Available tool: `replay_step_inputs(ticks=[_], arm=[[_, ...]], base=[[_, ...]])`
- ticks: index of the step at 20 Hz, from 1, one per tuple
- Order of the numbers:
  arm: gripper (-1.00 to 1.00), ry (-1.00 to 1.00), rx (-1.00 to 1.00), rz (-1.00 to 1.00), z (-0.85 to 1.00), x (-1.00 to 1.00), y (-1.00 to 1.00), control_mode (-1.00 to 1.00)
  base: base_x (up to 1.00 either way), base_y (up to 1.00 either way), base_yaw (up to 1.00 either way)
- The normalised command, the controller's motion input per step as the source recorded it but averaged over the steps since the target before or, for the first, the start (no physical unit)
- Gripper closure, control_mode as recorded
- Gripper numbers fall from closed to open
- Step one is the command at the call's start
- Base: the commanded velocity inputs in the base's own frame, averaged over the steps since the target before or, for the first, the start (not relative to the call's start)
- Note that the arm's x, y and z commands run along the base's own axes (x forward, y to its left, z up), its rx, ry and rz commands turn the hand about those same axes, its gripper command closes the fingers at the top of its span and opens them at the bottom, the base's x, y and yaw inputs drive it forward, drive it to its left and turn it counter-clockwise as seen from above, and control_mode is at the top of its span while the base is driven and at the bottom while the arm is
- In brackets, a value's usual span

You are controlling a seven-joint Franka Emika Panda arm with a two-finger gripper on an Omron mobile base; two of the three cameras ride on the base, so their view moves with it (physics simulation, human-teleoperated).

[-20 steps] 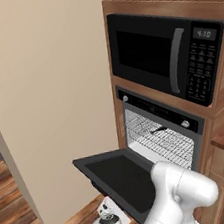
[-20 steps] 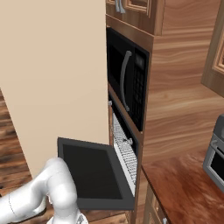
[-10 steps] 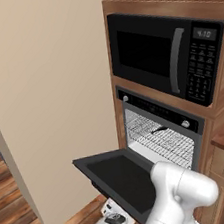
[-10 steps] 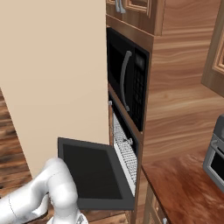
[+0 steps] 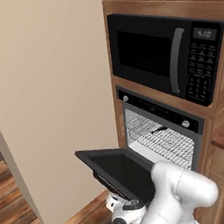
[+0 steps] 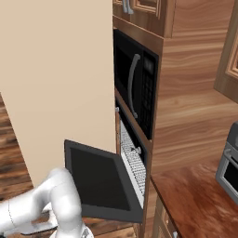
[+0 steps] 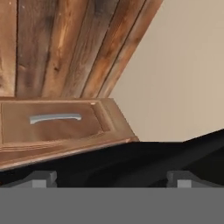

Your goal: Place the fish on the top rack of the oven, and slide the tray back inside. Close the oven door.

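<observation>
the rack (image 5: 160, 137) sits inside the oven (image 5: 161, 127) with a dark shape on it, likely the fish. the oven door (image 5: 125, 170) hangs open, so closing is left. my tool (image 7: 111, 177) is spread wide under it, holding nothing.

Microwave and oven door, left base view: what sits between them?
The oven's control strip with small knobs, then the open cavity with the wire rack, shown in left base view.

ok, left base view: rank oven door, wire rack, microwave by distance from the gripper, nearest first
Gripper open, low beneath the door.
1. oven door: partly raised, directly above it.
2. wire rack: behind the door, in the oven cavity.
3. microwave: highest, above the oven.
</observation>
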Motion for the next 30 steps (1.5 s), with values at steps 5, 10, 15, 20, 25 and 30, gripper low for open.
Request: replay_step_inputs(ticks=[5,10,15,20,25,30], arm=[[-1.0,-0.15,-0.68,-0.46,0.26,0.26,-0.05,-1.0],[-1.0,-0.16,-0.66,-0.49,0.28,0.32,0.0,-1.0],[-1.0,-0.2,-0.64,-0.48,0.25,0.34,0.0,-1.0],[-1.0,-0.2,-0.57,-0.48,0.13,0.34,-0.08,-1.0],[-1.0,-0.1,-0.43,-0.45,0.1,0.38,-0.52,-1.0],[-1.0,-0.05,-0.31,-0.4,0.06,0.56,-0.82,-1.0]], base=[[0.0,0.0,0.0],[0.0,0.0,0.0],[0.0,0.0,0.0],[0.0,0.0,0.0],[0.0,0.0,0.0],[0.0,0.0,0.0]])
